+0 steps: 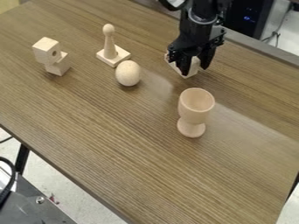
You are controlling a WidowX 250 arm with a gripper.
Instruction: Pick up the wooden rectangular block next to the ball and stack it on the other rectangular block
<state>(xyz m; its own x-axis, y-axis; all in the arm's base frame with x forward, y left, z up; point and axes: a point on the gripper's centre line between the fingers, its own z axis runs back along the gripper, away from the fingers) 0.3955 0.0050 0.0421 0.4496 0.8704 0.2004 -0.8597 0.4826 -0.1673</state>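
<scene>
Wooden block [192, 72] is the thing I have my gripper [195, 70] over, directly beneath its tip and partly hidden by it. On my camera view the arm [202, 22] comes down from the top edge, its wrist above the block and the gripper pointing down to the table [134, 153]. I can't tell whether it is gripping the block or just standing around it. The block sits low, a corner toward me; its long axis is too hidden to call.

Nearest, on my side of the gripper, the wooden goblet [194, 114] stands upright, its mouth up and its bare inner wall showing. Left of the gripper in my view is the wooden ball. Beyond it, slightly farther from me, a knobbed peg [109, 41] rises from a square base [117, 55]. Farthest left is an angular wooden piece [46, 50], a round hole in one face.
</scene>
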